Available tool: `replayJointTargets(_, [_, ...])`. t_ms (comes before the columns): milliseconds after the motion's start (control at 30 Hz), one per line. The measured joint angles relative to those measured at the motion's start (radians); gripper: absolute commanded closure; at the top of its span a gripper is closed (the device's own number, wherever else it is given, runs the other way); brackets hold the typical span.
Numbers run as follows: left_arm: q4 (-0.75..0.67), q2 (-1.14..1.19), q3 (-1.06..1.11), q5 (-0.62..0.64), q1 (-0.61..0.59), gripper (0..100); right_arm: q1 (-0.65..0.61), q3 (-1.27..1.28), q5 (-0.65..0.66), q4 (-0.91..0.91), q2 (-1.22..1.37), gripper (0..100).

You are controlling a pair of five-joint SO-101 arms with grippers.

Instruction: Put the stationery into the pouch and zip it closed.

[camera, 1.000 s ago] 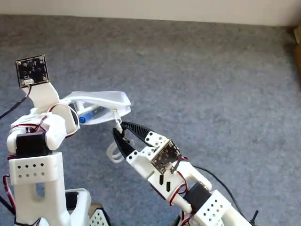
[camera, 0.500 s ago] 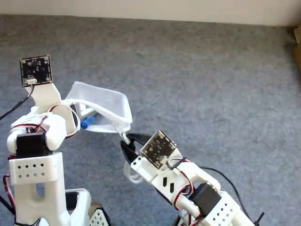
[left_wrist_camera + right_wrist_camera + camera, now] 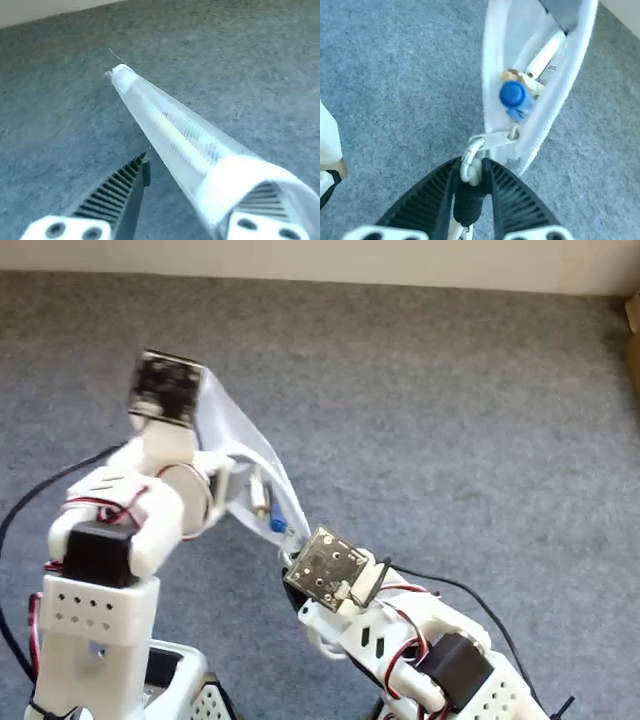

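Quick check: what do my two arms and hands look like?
Both arms are white printed plastic with black motors and red and black wires: left arm, right arm. Each wrist carries a square dark camera board. The right hand has black ribbed fingers.

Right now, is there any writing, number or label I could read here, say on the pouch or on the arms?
None can be read.
The pouch, its zipper pull and the blue pen cap inside bear no print.
The left arm's circuit board and the right arm's circuit board carry marks too small to read.
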Motion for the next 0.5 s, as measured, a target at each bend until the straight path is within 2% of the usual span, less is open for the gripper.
replayJointTargets(133, [-0.043, 0.0, 0.0, -0.015, 0.081, 73, 0.0, 0.0, 0.0, 0.002, 0.0, 99.4])
replayJointTargets(367, [-0.146, 0.0, 0.046, -0.133, 0.23, 73, 0.0, 0.0, 0.0, 0.002, 0.0, 99.4])
replayJointTargets(500, [-0.203, 0.0, 0.094, -0.16, 0.292, 73, 0.0, 0.0, 0.0, 0.002, 0.0, 99.4])
